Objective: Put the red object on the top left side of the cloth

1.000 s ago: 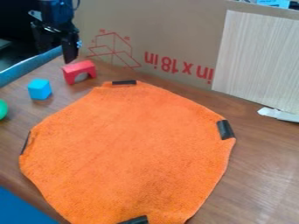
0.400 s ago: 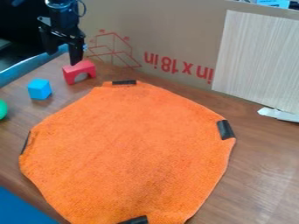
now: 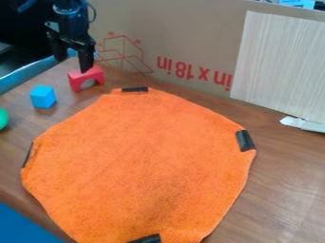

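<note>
- Seen from the middle of the cloth, the corner of a blue object juts in at 8 o'clock.
- An orange cloth lies spread on the brown wooden surface, black patches marking its rim at 12, 6 and 9 o'clock and between 2 and 3.
- Between 2 and 3 o'clock, a white scrap rests at the foot of a pale wood-grain panel.
- A green ball, partly cut off by the view's edge, sits at 10 o'clock.
- A blue cube sits between 10 and 11 o'clock, just off the cloth.
- At 11 o'clock, the red arch block stands upright on the surface, near the cloth but off it.
- The black robot hand hangs over the block's far side, spread, one fingertip overlapping its top; whether they touch cannot be told.
- A blue rail slants past behind the cube.
- A cardboard sheet with red printing rises at 12 o'clock, behind the panel.
</note>
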Available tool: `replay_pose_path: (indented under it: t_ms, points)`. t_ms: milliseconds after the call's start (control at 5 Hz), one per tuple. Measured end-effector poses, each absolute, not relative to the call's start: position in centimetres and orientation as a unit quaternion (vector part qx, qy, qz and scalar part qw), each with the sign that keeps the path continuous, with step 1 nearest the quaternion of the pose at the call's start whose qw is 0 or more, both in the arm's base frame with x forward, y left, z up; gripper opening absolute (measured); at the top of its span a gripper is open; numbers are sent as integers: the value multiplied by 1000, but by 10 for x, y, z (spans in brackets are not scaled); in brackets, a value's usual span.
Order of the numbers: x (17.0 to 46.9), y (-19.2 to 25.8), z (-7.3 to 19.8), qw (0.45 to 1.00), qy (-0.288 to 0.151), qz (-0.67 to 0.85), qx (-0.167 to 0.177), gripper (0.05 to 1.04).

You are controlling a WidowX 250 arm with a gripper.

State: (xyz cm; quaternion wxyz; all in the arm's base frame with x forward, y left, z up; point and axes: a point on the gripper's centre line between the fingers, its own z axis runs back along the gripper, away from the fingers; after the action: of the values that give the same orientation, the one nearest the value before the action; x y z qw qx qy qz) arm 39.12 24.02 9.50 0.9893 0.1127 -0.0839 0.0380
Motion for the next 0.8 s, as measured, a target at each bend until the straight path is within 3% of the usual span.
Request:
replay_pose_path:
  t_ms: [800]
  points:
    - [405, 249, 82, 988, -87, 50, 119, 1001]
